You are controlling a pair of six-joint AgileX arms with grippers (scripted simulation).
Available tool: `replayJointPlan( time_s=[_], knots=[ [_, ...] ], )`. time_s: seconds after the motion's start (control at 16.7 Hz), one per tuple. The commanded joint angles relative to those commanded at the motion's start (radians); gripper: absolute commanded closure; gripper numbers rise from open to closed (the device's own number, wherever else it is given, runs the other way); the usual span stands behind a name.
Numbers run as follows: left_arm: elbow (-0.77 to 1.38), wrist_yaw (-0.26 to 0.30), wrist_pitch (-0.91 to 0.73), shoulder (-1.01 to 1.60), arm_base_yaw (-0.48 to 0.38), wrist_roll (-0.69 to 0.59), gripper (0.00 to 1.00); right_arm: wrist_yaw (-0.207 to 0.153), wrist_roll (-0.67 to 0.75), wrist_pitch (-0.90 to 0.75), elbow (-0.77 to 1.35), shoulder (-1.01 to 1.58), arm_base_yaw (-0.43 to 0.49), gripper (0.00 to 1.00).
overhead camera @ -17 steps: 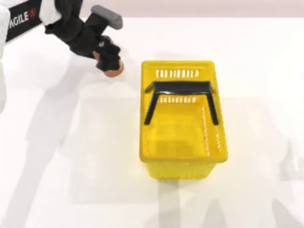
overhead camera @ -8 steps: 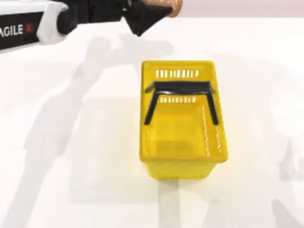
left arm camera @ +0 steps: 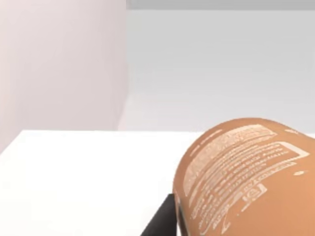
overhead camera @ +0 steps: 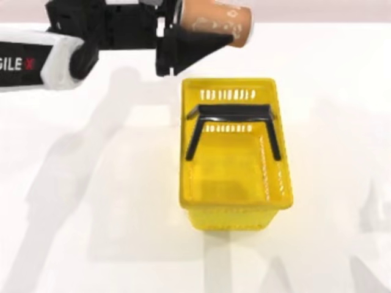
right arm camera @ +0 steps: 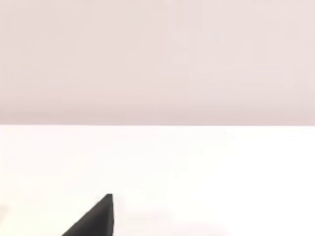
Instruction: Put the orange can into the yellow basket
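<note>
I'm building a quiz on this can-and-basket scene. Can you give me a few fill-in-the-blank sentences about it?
1. The orange can is held by the ____ gripper.
2. The yellow basket has a swing handle coloured ____.
3. In the top view the can lies on its ____.

Missing words: left; black; side

A plain white table (overhead camera: 91, 201) fills the top view from edge to edge. One thing stands directly on it: a yellow basket (overhead camera: 278, 183), right of the frame's centre, its black handle (overhead camera: 232, 112) swung across the upper part.
</note>
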Motion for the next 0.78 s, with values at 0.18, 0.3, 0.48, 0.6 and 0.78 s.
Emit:
replayJointPlan(
  time_s=[0.18,0.3,0.48,0.6,0.78],
  knots=[
    [-0.004,0.003,0.004,-0.002,0.000,-0.002,1.00,0.000,0.000,0.000,0.000,0.000,0.000,0.00],
    [0.000,0.002,0.003,0.003,0.005,0.000,1.00,0.000,0.000,0.000,0.000,0.000,0.000,0.00],
    [-0.012,0.009,0.043,0.040,0.003,-0.001,1.00,0.000,0.000,0.000,0.000,0.000,0.000,0.00],
    [-0.033,0.013,0.123,0.095,0.006,-0.003,1.00,0.000,0.000,0.000,0.000,0.000,0.000,0.00],
    [-0.070,0.009,0.269,0.183,0.019,-0.004,1.00,0.000,0.000,0.000,0.000,0.000,0.000,0.00]
  ],
)
